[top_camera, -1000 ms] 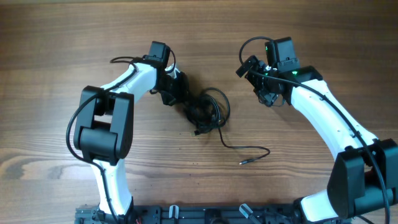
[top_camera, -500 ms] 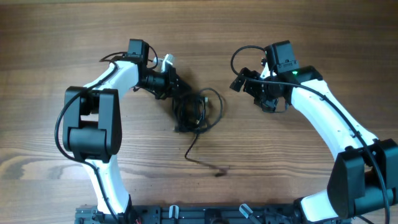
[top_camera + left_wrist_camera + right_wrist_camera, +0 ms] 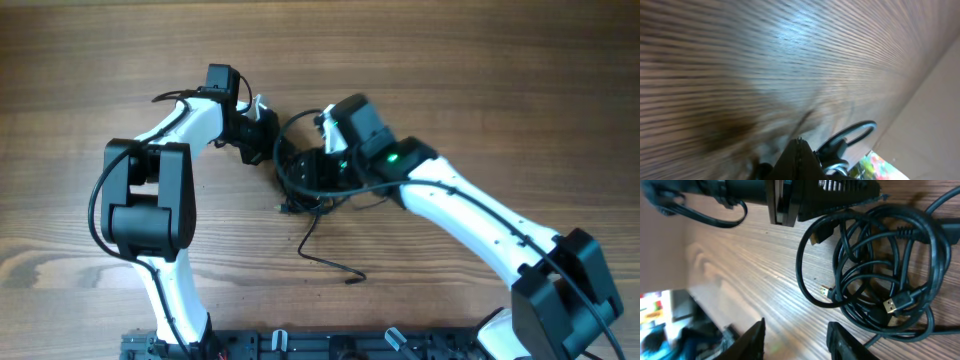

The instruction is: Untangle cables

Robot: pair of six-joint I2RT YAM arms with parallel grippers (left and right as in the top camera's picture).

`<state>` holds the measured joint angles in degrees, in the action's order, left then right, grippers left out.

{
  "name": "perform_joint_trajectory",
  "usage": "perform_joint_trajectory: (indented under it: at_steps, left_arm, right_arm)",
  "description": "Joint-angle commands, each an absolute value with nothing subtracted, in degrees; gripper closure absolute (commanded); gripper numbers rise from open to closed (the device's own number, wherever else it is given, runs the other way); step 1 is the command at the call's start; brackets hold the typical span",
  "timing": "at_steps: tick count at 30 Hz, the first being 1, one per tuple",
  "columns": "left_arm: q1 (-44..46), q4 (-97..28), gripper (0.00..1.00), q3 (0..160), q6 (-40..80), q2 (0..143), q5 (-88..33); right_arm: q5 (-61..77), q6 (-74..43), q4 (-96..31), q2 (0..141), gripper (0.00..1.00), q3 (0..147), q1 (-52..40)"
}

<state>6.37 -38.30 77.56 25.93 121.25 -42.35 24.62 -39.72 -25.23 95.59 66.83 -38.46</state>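
While the cables (image 3: 298, 185) lie bunched on the bench (image 3: 480, 60) between both arms, the left tool (image 3: 799, 149) is pressed together beside them and the right tool (image 3: 797, 341) hovers spread at the bundle

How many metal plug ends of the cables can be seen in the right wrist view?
3: one plug end at the upper left of the cables, one on the lower left loop, one at the lower right. Others may be hidden in the bundle.
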Motion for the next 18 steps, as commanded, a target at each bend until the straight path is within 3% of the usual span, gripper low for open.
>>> perform_joint_trajectory:
  at_steps: [1, 5, 11, 18]
  left_arm:
    - [6.6, -38.6, 0.96, 77.1, 29.0, 121.8, -37.1]
    - [6.6, -38.6, 0.95, 77.1, 29.0, 121.8, -37.2]
    - [6.6, -38.6, 0.92, 77.1, 29.0, 121.8, -37.2]
    - [6.6, -38.6, 0.91, 77.1, 29.0, 121.8, -37.2]
  right_arm:
    - [15.1, -45.6, -21.8, 98.8, 0.64, 67.0, -41.8]
    - [19.7, -43.4, -16.9, 102.7, 0.68, 67.0, -46.0]
    - [12.8, -42.0, -13.0, 106.2, 0.73, 67.0, -48.2]
    - [12.0, -41.5, -11.5, 107.0, 0.87, 67.0, -48.2]
